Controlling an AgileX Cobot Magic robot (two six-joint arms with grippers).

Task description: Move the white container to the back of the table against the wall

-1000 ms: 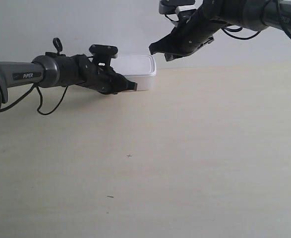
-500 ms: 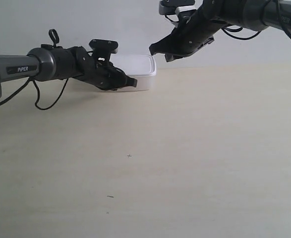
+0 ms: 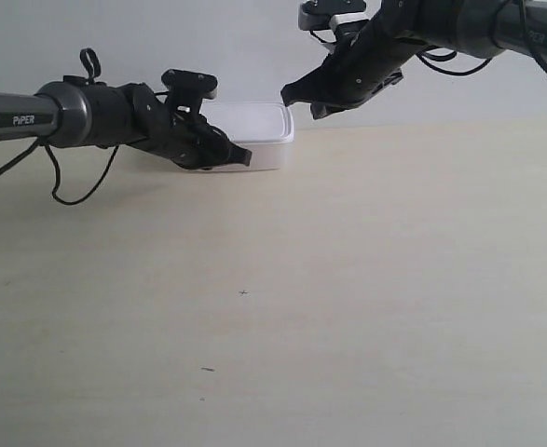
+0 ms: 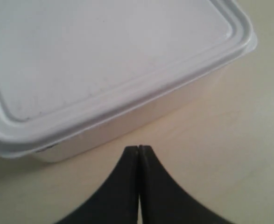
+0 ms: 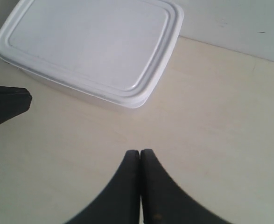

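The white container with its rimmed lid sits on the table at the back, next to the wall. My left gripper, on the arm at the exterior view's left, is shut and empty, its tip just short of the box's front side; the left wrist view shows a thin strip of table between them. My right gripper hangs shut and empty above the box's right corner. In the right wrist view the container lies beyond that gripper's tips, with the left gripper's tip at the edge.
The beige table stretches wide toward the front, with a few tiny dark specks on it. Black cables hang from the arm at the exterior view's left. The pale wall rises right behind the box.
The arm at the exterior view's left has risen and swung a little left, its shut tip staying near the box's front. The box and the other arm have held still.
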